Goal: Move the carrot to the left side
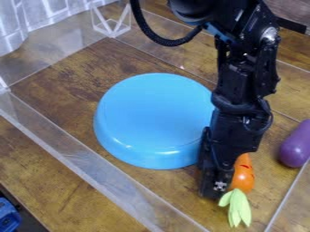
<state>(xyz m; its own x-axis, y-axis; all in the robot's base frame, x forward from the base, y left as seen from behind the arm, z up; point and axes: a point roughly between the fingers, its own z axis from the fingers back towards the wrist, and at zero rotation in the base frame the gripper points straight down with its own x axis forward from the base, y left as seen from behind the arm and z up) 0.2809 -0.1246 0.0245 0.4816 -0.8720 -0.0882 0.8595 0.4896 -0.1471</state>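
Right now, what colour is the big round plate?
Bright blue plate, clearest in the camera view.

Soft, even light falls from above, leaving pale glare on the clear acrylic walls (49, 136) and faint shadow on the wooden surface (72, 82), everything small and slightly blurred.
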